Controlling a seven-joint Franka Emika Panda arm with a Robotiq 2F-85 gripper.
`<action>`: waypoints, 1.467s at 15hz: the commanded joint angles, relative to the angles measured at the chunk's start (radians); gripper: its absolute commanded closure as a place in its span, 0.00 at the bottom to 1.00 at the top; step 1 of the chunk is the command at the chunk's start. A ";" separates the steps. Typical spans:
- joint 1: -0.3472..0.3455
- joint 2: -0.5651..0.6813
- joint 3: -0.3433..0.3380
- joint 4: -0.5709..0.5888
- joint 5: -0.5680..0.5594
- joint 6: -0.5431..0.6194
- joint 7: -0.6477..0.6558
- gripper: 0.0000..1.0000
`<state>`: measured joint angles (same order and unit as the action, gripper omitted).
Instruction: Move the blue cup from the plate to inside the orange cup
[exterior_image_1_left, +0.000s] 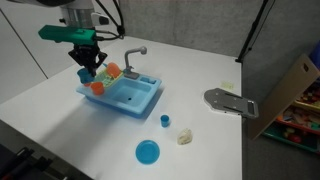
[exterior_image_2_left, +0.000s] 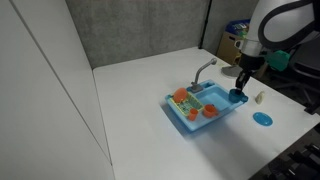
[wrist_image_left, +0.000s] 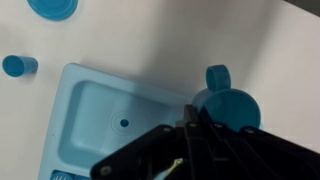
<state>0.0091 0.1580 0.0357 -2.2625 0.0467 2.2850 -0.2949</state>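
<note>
Setting: a white bench (exterior_image_1_left: 60, 130) with a light-blue toy sink (exterior_image_1_left: 140, 100) on it, seen in both exterior views.
End effector: the end effector (exterior_image_1_left: 88, 62) hangs above one end of the sink. Its jaws are clenched, and in the wrist view they appear to pinch the rim of the blue cup (wrist_image_left: 228, 100).
Blue cup: in the air at the fingertips, over the sink's edge and off the plate.
Plate: the plate (exterior_image_1_left: 148, 152) lies bare on the bench, well apart from the sink.
Orange cup: the orange cup (exterior_image_1_left: 97, 87) sits at the sink end near the end effector, just below and beside the carried cup.
Other items: a smaller, darker blue cup (exterior_image_1_left: 165, 120) stands on the bench between sink and plate.
Progress: pickup and lift look done. What remains is to line the blue cup up over the orange cup, lower it inside and let go.
</note>
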 joint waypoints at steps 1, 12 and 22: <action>0.004 0.051 0.012 0.050 -0.002 -0.002 0.018 0.97; 0.053 0.133 0.027 0.110 -0.037 0.080 0.138 0.97; 0.050 0.212 0.024 0.141 -0.035 0.128 0.148 0.97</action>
<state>0.0647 0.3360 0.0596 -2.1555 0.0290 2.4077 -0.1756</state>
